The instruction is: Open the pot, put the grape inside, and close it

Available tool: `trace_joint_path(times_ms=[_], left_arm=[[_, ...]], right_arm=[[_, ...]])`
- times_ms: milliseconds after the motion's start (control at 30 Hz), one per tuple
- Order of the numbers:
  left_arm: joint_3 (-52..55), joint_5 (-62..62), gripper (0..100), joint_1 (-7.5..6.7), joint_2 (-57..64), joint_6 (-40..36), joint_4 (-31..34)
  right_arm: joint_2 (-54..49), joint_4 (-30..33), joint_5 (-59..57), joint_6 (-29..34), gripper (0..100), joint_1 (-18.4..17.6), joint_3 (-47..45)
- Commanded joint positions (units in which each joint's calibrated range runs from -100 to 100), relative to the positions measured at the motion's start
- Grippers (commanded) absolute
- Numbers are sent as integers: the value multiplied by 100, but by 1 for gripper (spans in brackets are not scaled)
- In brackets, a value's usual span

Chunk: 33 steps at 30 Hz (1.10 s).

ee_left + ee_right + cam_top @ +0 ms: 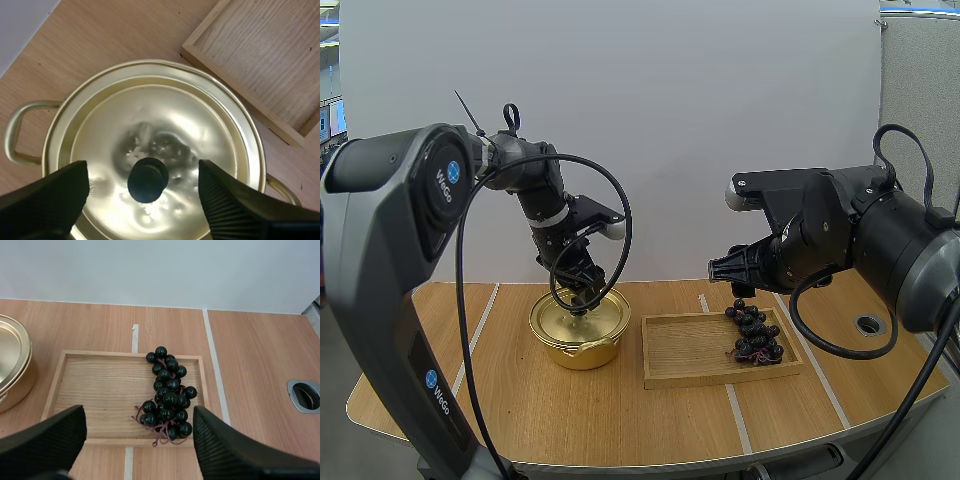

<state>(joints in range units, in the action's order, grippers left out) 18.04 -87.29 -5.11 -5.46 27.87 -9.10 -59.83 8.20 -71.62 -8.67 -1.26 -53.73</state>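
the left arm (380, 260) is a broad grey shell with black side panels, each bearing a round blue badge (452, 172) and white "wego" lettering, at 10 and 7 o'clock in the high view. the right arm (910, 250), at 3 o'clock, is rounded dark grey with a white wrist cap (735, 197). both end in black wedge fingers (235, 210), ribbed inside.

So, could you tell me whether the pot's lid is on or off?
On: the lid sits flat within the rim of the pot; the open left gripper straddles its knob.
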Motion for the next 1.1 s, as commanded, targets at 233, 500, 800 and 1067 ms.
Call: trace_joint_path(times_ms=[233,500,800,1067], left_arm=[[-54,-4,100,-20,-394,-4,38],[-54,-25,100,-20,-421,-14,38],[-54,-242,23,-20,-421,-59,38],[-67,-405,0,-20,-408,-49,18]], right_arm=[[-43,47,97,55,100,21,54],[-43,47,97,55,100,21,54],[-43,47,97,55,100,21,54],[-43,47,97,55,100,21,54]])
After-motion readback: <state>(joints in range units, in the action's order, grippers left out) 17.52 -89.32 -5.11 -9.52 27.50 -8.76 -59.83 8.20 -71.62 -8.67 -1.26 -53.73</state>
